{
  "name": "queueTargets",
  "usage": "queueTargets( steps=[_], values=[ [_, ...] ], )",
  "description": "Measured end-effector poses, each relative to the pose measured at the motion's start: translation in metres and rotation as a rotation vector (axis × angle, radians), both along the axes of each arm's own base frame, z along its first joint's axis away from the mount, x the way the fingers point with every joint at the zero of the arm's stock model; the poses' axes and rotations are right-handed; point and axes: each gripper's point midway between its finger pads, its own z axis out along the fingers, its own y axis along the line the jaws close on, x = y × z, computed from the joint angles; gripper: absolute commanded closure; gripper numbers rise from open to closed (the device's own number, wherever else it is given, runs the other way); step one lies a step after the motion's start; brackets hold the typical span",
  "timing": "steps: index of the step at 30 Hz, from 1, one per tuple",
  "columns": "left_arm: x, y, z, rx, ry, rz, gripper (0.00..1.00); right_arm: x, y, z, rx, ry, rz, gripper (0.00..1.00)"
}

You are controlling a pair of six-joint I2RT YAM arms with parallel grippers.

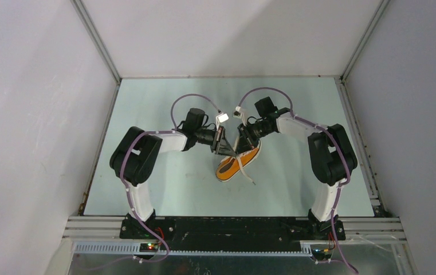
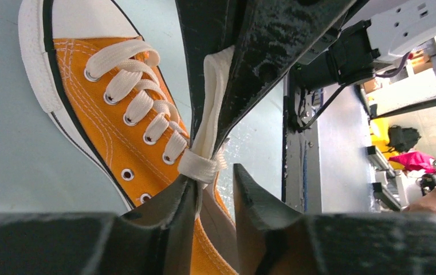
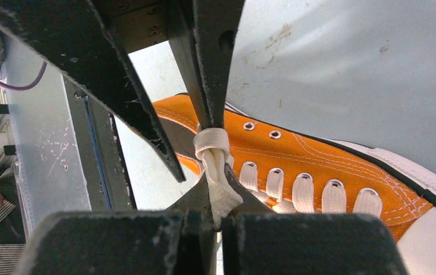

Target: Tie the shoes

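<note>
Where the two arms converge over the middle of the table (image 1: 164, 189), the orange sneaker (image 1: 239, 162) rests on its sole directly below both grippers. The right gripper (image 3: 218, 190) is fully closed, clamping a strand of the white lace (image 3: 222, 197). The left gripper (image 2: 215, 179) stands partly open with nothing clamped. The lace is looped around one of its fingertips above the eyelets.
</note>
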Motion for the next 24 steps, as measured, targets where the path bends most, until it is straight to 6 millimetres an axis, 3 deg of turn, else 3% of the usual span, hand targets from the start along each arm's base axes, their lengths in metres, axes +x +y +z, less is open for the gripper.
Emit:
queueTargets(
  steps=[7,13,18,24],
  values=[
    [0.001,0.002,-0.007,0.024,-0.022,0.004,0.76,0.003,-0.002,-0.001,-0.036,-0.005,-0.028,1.0],
    [0.007,-0.002,-0.001,0.013,-0.017,0.035,0.85,0.003,-0.004,0.0,-0.055,-0.013,-0.051,1.0],
    [0.011,-0.004,0.001,0.009,-0.007,0.058,0.99,0.002,-0.005,0.0,-0.056,-0.015,-0.058,1.0],
    [0.01,-0.004,0.001,0.01,0.0,0.059,1.0,0.002,-0.006,0.0,-0.059,-0.008,-0.068,0.95]
  ],
)
